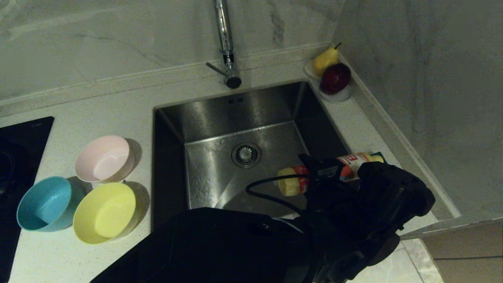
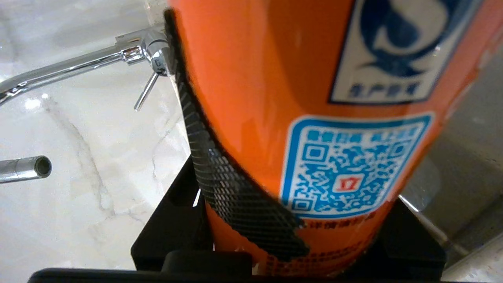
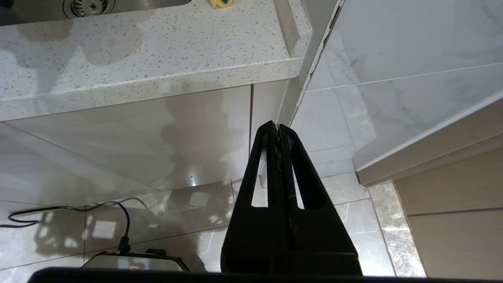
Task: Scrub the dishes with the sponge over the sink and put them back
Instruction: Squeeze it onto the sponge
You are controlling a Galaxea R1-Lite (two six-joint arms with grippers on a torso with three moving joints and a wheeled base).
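Dishes: three round plastic bowls stood clustered on the speckled countertop (image 1: pixel 118 98) left of the sink (image 1: pixel 220 157). The pink bowl (image 1: pixel 104 158) lay farthest back, the blue bowl (image 1: pixel 45 203) and yellow bowl (image 1: pixel 105 212) side by side in front of it, all open side up.

Sponge: only a small yellow piece with a green patch (image 3: pixel 221 3) showed on the counter's edge in the right wrist view; whether it was the sponge could not be told.

Sink: square steel basin, round strainer drain (image 1: pixel 246 154), chrome tap (image 1: pixel 226 43) behind.

Left gripper (image 1: pixel 318 173): over the sink's front right part, fingers clamped on an orange-labelled detergent bottle (image 2: pixel 314 118) held lying level.

Right gripper (image 3: pixel 279 133): hung above counter level off the counter's front edge, fingers pressed together, holding nothing.

Other: pear (image 1: pixel 325 59) and red apple (image 1: pixel 335 78) on a clear dish (image 1: pixel 338 96) in the back right corner; black hob (image 1: pixel 19 157) at far left.
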